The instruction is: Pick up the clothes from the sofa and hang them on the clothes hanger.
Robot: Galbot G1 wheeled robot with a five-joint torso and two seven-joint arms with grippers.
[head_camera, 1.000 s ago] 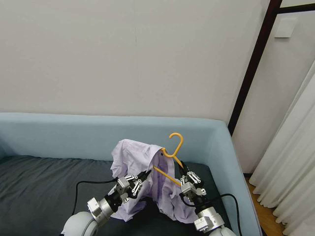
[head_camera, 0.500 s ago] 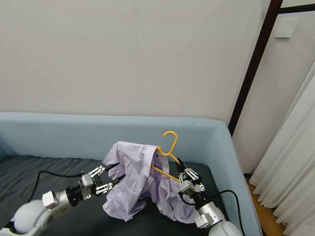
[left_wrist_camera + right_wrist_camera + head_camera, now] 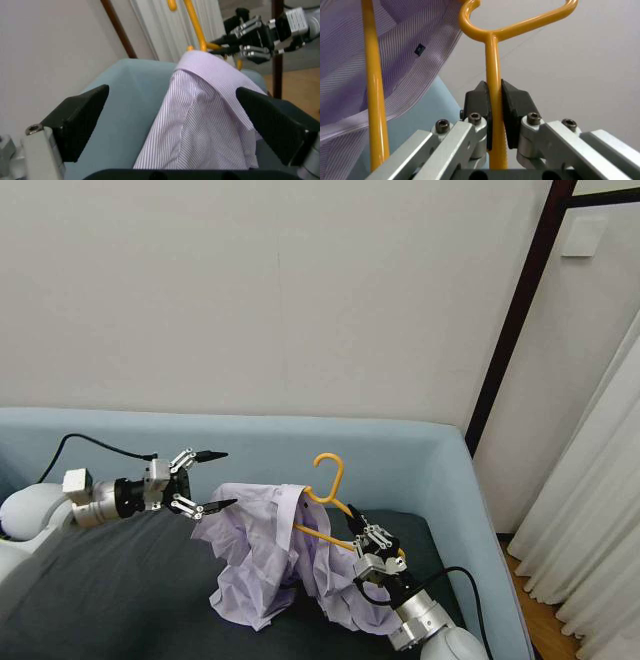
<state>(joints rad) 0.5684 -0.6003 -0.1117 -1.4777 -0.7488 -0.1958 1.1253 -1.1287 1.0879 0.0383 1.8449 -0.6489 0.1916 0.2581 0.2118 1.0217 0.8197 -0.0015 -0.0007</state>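
White wall (image 3: 280, 290); dark door frame (image 3: 510, 330); white curtain (image 3: 600, 520) right; pale blue sofa (image 3: 420, 460); floor (image 3: 525, 590) perhaps wooden.

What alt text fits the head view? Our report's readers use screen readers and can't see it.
A lilac striped shirt drapes over a yellow hanger, which the right gripper clamps above a blue sofa. The left gripper is open and empty at the shirt's left edge.

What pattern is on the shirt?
The shirt draped over the yellow hanger is pale purple with thin stripes, clearest in the left wrist view.
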